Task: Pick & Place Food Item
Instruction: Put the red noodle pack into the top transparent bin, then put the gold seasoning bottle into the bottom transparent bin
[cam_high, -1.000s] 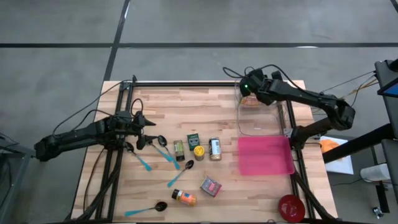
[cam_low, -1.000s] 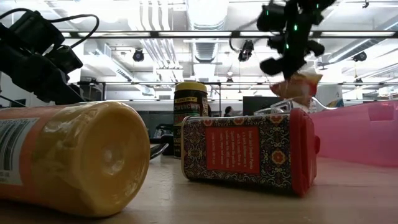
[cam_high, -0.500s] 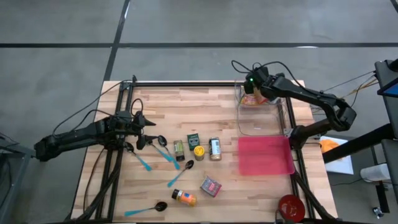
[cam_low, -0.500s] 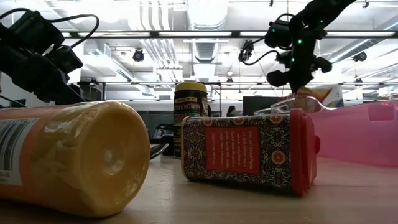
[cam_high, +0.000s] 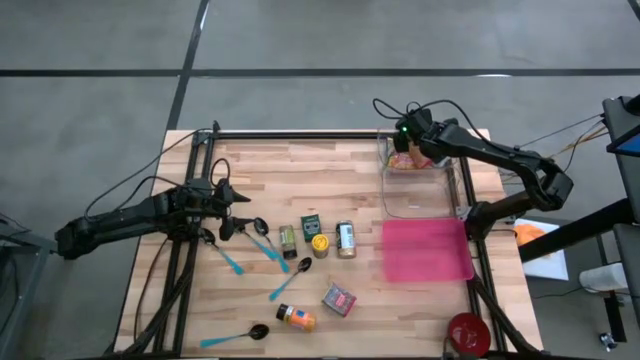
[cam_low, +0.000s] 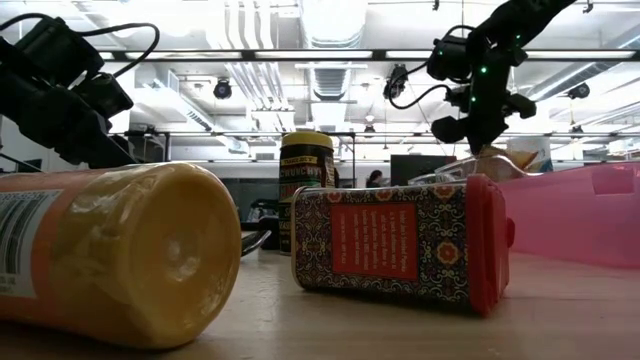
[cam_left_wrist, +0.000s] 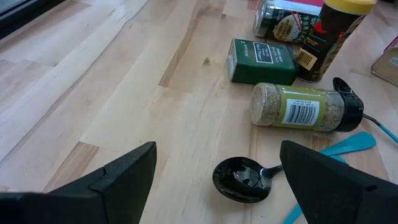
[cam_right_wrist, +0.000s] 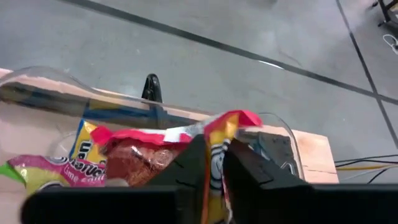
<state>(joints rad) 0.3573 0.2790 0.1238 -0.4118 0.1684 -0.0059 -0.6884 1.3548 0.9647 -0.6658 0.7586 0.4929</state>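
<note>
Right gripper (cam_high: 413, 150) at one o'clock on the wooden table (cam_high: 270, 170), fingers (cam_right_wrist: 193, 163) pinched on the top edge of a red-and-yellow snack bag (cam_right_wrist: 146, 155) lowered inside the clear container (cam_high: 415, 195). At nine o'clock, left gripper (cam_high: 238, 212) parked with fingers (cam_left_wrist: 118, 174) spread wide above spoons (cam_high: 262, 232) and spice jars (cam_high: 288, 238), gripping nothing.

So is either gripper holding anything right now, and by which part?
The right gripper pinches the snack bag by its upper edge, over the clear container. The left gripper is open and empty.
</note>
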